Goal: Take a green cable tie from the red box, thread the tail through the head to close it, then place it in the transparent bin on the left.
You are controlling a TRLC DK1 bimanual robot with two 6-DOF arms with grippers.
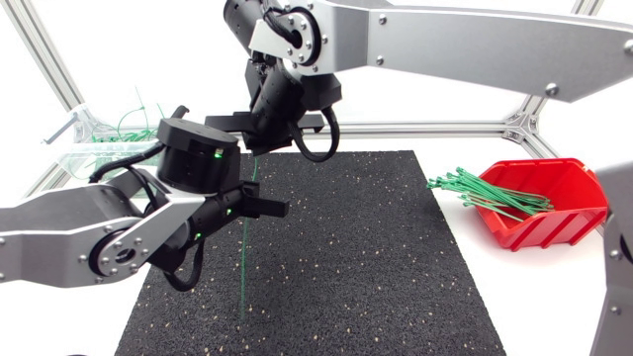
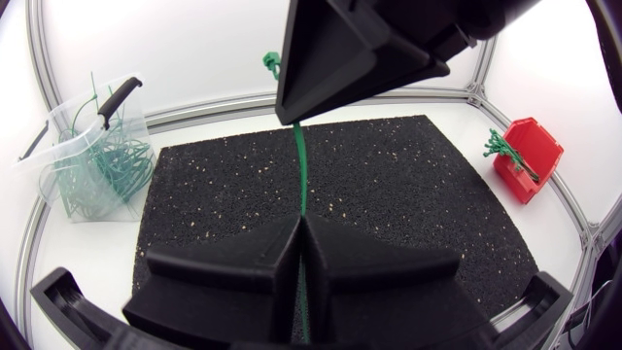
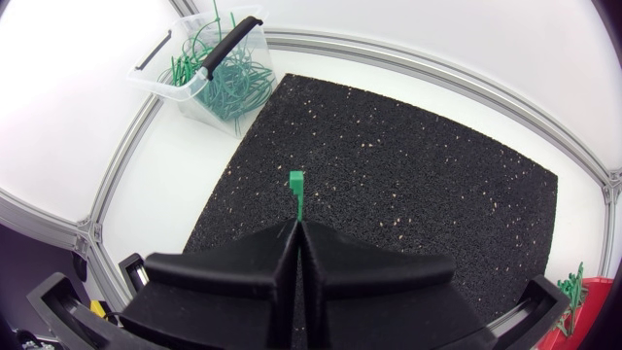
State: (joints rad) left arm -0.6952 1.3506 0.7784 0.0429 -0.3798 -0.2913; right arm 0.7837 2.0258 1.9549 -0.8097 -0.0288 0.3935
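Cable tie [image 1: 244,257], green, one. Held over the black mat [image 1: 376,257], left of mid-bench. The right jaws are closed on it close behind the head, which pokes out just past them. The left jaws are closed on the strap a little nearer. The long tail runs free towards the near edge of the mat; whether its tip touches the mat cannot be told. Not yet looped.

Handling, as judged: very light, a thin springy plastic strap, smooth and liable to slide in a flat pinch. It bends readily on the flat and will whip back if let go. Best held just behind the head with one set of jaws and near the tail tip with the other, so the tip can be steered into the slot.

Red box [image 1: 539,235], far right of the bench [image 1: 534,307]: holds a bundle of straight green ties [image 1: 485,193] spilling over its left rim.

Transparent bin [image 1: 69,158], far left, dark handle: holds a tangle of closed green loops [image 2: 107,170].
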